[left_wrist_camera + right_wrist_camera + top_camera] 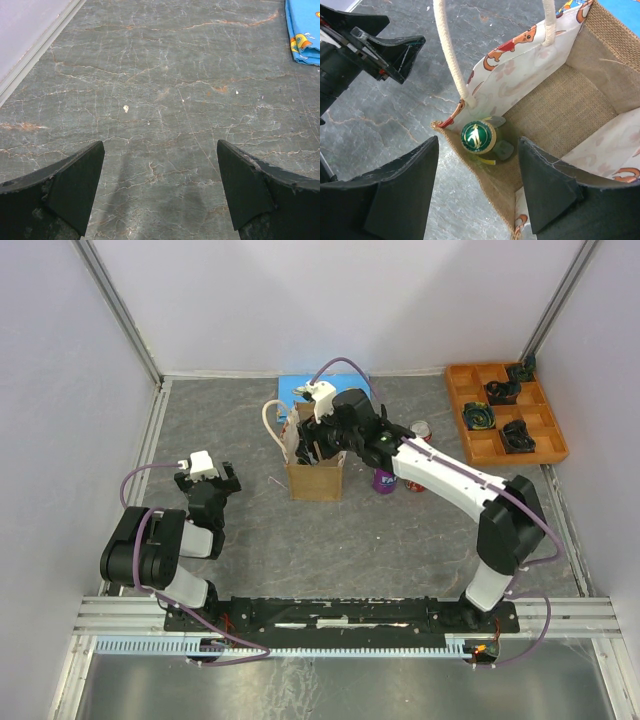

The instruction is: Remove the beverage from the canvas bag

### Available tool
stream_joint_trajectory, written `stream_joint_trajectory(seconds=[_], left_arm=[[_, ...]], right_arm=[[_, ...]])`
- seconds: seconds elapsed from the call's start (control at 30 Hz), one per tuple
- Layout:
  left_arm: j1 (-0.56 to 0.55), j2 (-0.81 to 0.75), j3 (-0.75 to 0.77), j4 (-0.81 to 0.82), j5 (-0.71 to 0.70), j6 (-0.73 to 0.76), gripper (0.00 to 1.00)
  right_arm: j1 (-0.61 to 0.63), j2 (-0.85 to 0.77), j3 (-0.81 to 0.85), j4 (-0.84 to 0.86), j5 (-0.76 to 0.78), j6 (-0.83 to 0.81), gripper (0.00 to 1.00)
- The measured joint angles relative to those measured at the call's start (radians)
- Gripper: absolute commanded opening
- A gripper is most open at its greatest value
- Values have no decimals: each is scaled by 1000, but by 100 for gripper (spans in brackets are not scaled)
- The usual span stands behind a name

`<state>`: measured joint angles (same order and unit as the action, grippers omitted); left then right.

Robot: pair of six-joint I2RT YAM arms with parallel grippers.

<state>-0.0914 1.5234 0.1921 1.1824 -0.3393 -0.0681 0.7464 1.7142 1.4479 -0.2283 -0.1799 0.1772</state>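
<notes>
Grey veined stone-look table: tan boxy canvas bag centre-far, flat blue board just behind, purple can and red can right of it, orange compartment tray far right.

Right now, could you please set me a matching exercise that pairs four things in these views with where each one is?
Things:
1. green-capped bottle
2. purple drink can
3. orange compartment tray
4. left gripper

Places:
A. at the far right corner of the grey table
B. open, over a bare stretch of the table
C. inside the tan canvas bag with cream rope handles, tucked into a corner
D. on the table just to the right of the bag in the top view

Pairs: 1-C, 2-D, 3-A, 4-B
</notes>
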Motion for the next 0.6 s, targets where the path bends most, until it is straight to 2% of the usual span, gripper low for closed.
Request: stream_joint_trajectory(seconds=[0.33,0.43,0.6], left_arm=[[0,0,0,0,0,0,99],[0,0,0,0,0,0,99],[0,0,0,0,0,0,99]], right_arm=[[5,124,48,15,13,-3,71],[5,144,50,15,26,-7,65],[5,155,56,20,42,-10,48]])
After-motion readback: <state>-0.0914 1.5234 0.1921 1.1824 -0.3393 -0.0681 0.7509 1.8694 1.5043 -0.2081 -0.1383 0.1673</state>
